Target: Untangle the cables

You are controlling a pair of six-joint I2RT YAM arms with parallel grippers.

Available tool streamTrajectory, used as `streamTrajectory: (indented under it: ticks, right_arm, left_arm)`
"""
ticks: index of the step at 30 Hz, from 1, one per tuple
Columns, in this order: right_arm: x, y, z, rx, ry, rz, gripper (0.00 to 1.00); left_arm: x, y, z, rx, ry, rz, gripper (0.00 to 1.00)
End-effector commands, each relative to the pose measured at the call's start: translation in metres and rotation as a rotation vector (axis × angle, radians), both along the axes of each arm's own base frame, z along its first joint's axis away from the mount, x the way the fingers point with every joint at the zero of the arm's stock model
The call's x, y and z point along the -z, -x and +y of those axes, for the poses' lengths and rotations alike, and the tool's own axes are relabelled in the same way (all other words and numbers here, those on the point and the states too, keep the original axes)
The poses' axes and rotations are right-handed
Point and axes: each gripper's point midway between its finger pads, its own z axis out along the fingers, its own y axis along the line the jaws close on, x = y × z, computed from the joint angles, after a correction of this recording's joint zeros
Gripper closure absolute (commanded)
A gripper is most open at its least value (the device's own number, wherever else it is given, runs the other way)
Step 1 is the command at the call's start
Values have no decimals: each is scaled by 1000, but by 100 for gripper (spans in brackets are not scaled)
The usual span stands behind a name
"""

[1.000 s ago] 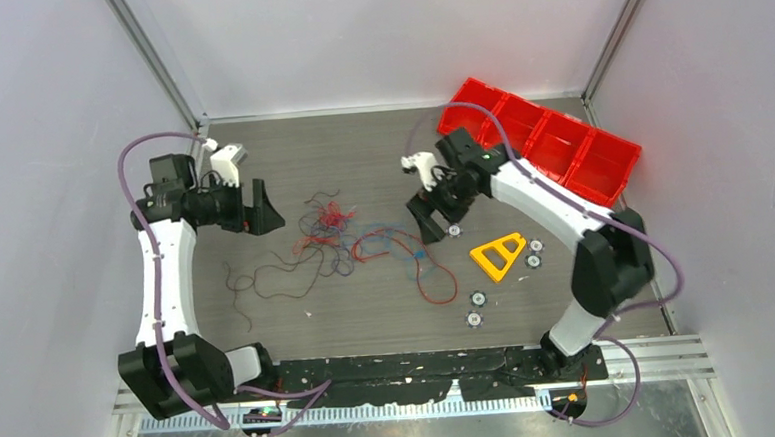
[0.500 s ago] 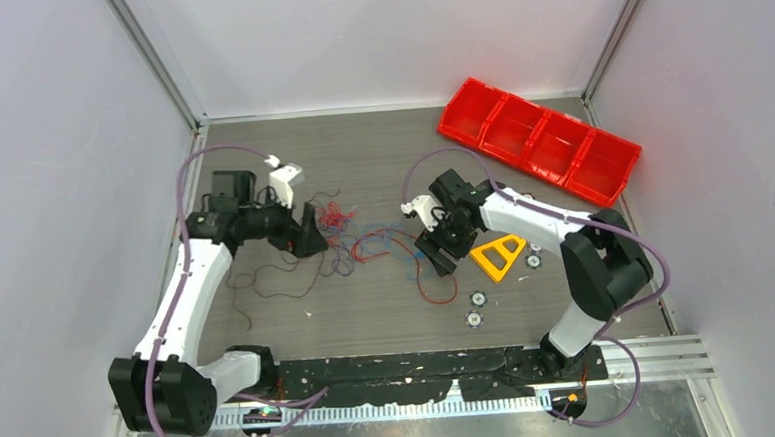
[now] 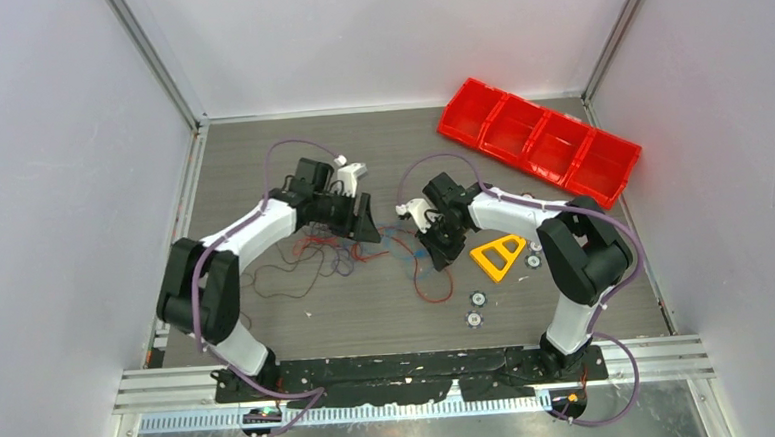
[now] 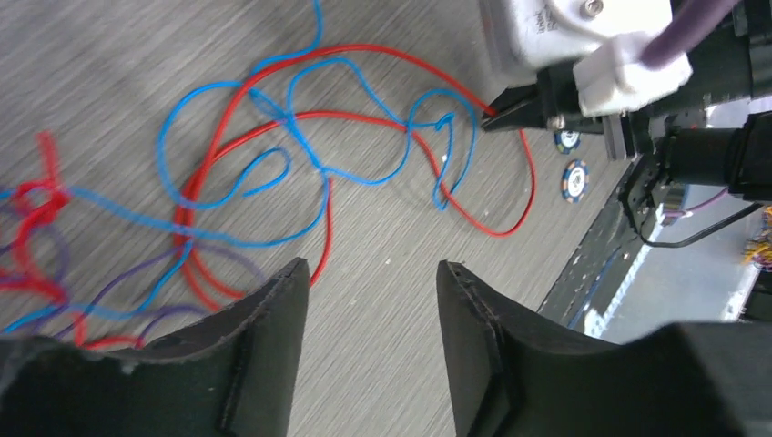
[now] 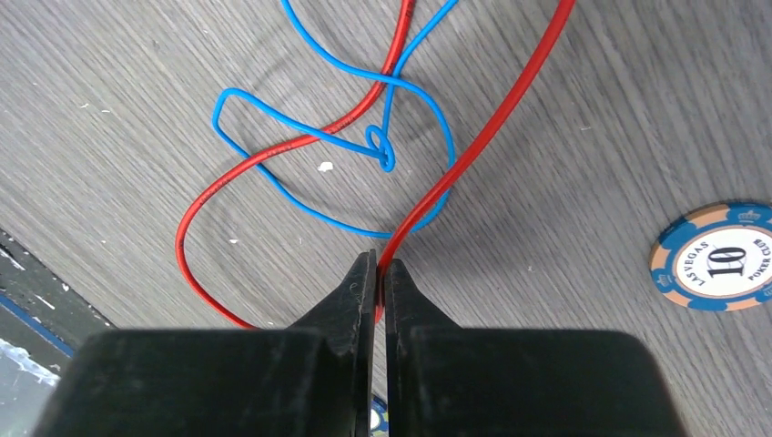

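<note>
Red wire (image 5: 473, 157) pinched between the right gripper (image 5: 380, 273) tips, closed tight on it. Left gripper (image 4: 369, 287) spread wide, empty, over the cables (image 3: 330, 250) mid-table. Strands likely featherweight, limp, springy; loops snag. Best hold: a free run clear of blue wire (image 5: 386, 162) crossings.

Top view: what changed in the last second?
The left arm swung in from the left wall to the middle; the left end effector now hangs open over the cables. The right end effector dropped slightly toward the near edge and is shut on the red cable. The red bins, yellow triangle and poker chips stayed put.
</note>
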Motion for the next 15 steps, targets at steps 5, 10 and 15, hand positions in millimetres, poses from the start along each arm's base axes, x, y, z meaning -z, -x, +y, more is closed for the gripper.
streamTrajectory:
  ticks: [5, 10, 15]
  right_arm:
    - [-28, -1, 17, 6, -100, -22, 95]
    - [-25, 2, 17, 4, -100, -11, 95]
    - [-22, 5, 15, 0, -98, -2, 95]
  left_arm:
    - [14, -23, -53, -73, 107, 61, 53]
    - [40, -32, -52, -119, 62, 108, 58]
    - [50, -36, -52, -142, 39, 112, 47]
